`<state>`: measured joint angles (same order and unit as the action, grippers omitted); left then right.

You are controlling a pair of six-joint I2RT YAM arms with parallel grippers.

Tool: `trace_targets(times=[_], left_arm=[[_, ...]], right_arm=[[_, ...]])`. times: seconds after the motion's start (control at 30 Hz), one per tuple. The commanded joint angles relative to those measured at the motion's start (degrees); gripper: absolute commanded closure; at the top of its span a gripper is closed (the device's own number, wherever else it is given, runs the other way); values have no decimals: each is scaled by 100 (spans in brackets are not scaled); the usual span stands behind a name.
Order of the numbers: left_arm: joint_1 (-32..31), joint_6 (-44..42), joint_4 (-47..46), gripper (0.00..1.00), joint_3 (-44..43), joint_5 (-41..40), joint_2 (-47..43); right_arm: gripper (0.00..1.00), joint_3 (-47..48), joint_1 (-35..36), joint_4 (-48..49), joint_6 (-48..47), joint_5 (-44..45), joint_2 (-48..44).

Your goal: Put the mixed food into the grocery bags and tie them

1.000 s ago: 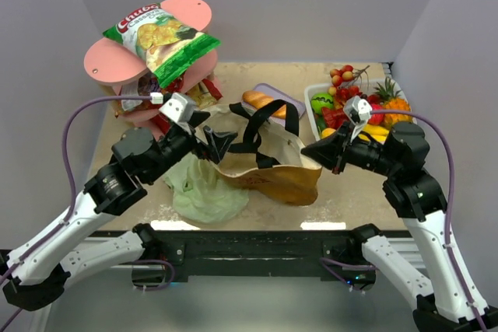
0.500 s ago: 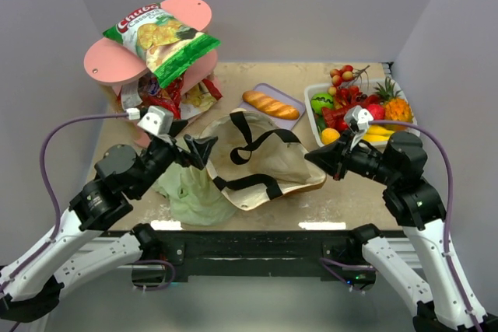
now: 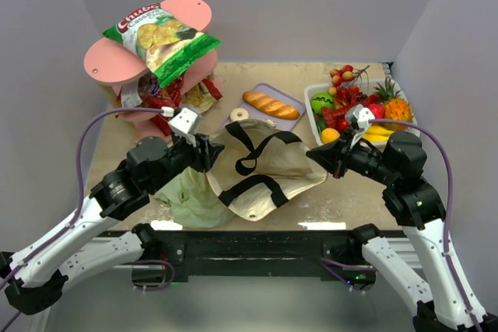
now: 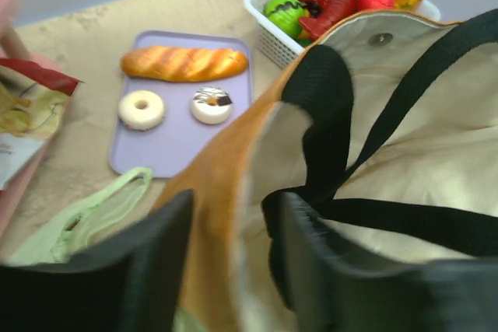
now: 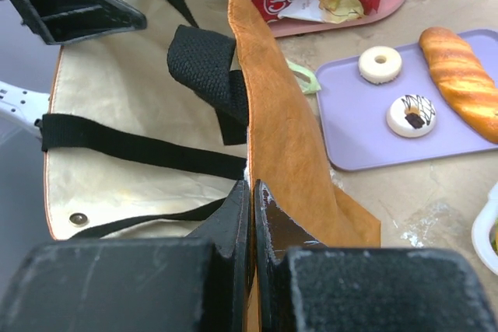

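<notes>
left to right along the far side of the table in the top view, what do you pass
pink stand with the chips bag on top, purple tray with the bread loaf, white basket of fruit

Brown bag [image 3: 296,162]: matt, paper-like tan outside, smooth cream lining, coarse black woven webbing straps [image 5: 204,61]; green bag [image 3: 193,200] at lower left: thin, crinkled plastic film. Chips packet [image 3: 165,40] glossy foil-like film; loaf [image 4: 184,63] shiny glazed crust on smooth matt lavender plastic tray [image 4: 167,139]; counter [image 4: 194,12] rough, sandy, matt.

I counted two bags: one brown paper bag with black straps [image 3: 292,162], one crinkly pale-green plastic bag [image 3: 191,200]. One golden-brown bread loaf [image 3: 270,104]. Two rounds: small pale ring doughnut [image 4: 141,109], small white chocolate-topped doughnut [image 4: 212,106].
</notes>
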<state>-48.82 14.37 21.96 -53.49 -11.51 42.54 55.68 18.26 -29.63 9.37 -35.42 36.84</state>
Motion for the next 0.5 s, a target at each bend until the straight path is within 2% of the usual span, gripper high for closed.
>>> trace_targets(times=[0.0,0.1,0.13,0.27,0.47], left_arm=[[4,13,-375,75,85,561,254],[4,39,-832,92,50,964,394],[4,92,-938,94,50,1053,456],[4,206,-1377,96,84,1493,799],[4,242,-1440,98,102,1362,1457]], right_arm=[[100,144,-16,150,100,438,-45],[100,496,-7,10,180,649,-54],[100,653,-7,-17,223,720,-54],[100,804,-7,-165,399,1141,-81],[100,321,-7,-500,707,2161,86]])
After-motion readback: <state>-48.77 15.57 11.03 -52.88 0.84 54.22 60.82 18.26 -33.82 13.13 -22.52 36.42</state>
